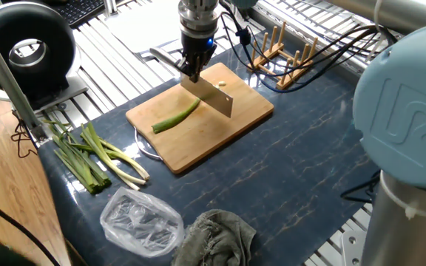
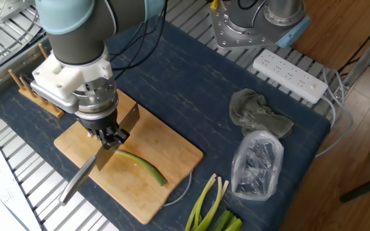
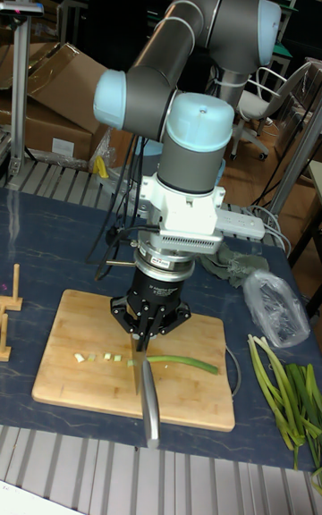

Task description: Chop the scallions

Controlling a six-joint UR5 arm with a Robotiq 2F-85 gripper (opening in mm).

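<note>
Your gripper (image 3: 136, 333) hangs over the bamboo cutting board (image 1: 231, 125), its jaws clamped tight on the blade of a cleaver (image 1: 214, 94); the steel handle (image 3: 149, 401) sticks out toward the board's near edge in the tall fixed view. The blade stands on edge, and its cutting edge looks down at or just above the wood; you cannot tell which from these views.

On the board you have one scallion stalk (image 1: 176, 117) lying flat, its cut end right at the blade and its dark green end pointing to about 8 o'clock in the one fixed view. In the tall fixed view that stalk (image 3: 183, 363) runs off to 3 o'clock of the blade, and a short row of chopped scallion bits (image 3: 99, 358) sits at 9 o'clock of it.

Off the board, at 8 o'clock in the one fixed view, a bunch of whole scallions (image 1: 95, 155) lies on the dark tabletop (image 1: 294, 170). At 6 o'clock of the board you see a crumpled clear plastic bag (image 1: 140, 220) with a grey rag (image 1: 217, 236) just beside it. A wooden rack (image 1: 278, 46) stands at 2 o'clock, and a white power strip (image 2: 290, 76) lies at the tabletop's edge in the other fixed view.
</note>
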